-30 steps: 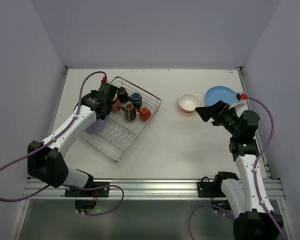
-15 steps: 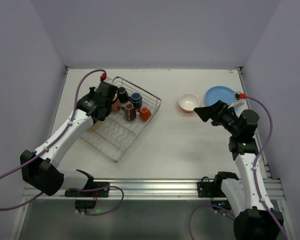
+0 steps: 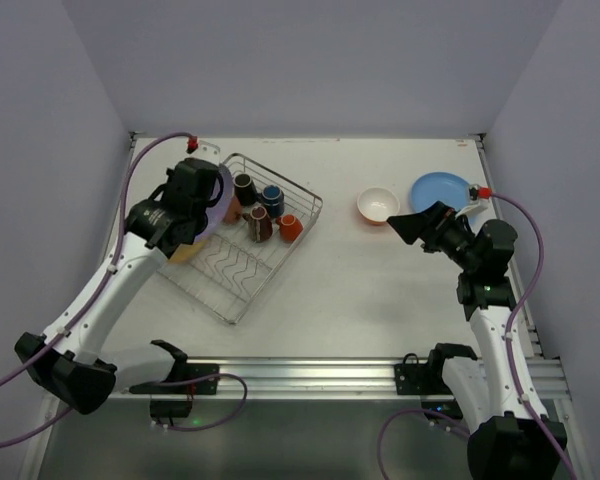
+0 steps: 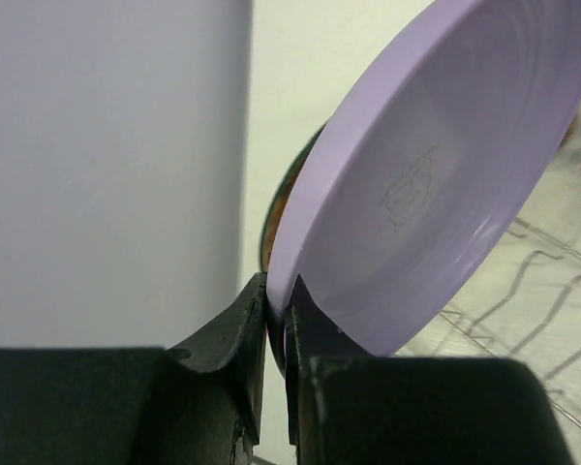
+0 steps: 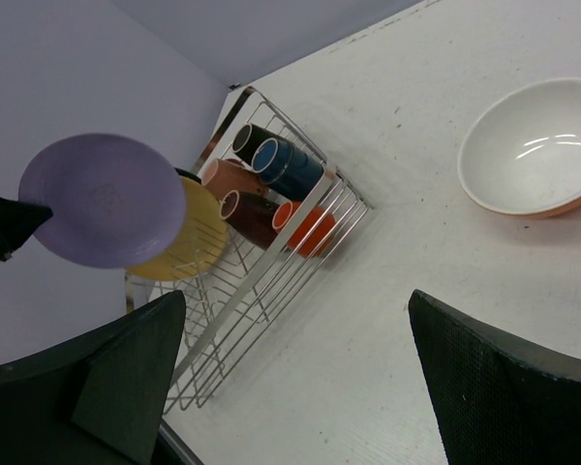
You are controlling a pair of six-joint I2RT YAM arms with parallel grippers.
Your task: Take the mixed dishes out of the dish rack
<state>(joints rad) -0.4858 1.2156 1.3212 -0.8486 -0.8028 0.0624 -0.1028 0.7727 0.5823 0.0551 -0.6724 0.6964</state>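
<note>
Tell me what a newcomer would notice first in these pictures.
The lavender plate, pinched by its rim in the left gripper and held tilted above the left side of the dish rack. Next, the mugs clustered at the rack's far end, and the orange bowl and blue plate out on the table at right.

Bright, even overhead light; soft shadows; sm. glare in bowl [image 5: 528, 145].

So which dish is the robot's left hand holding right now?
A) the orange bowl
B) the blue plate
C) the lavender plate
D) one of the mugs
C: the left hand pinches the rim of the lavender plate between its fingers.
</note>
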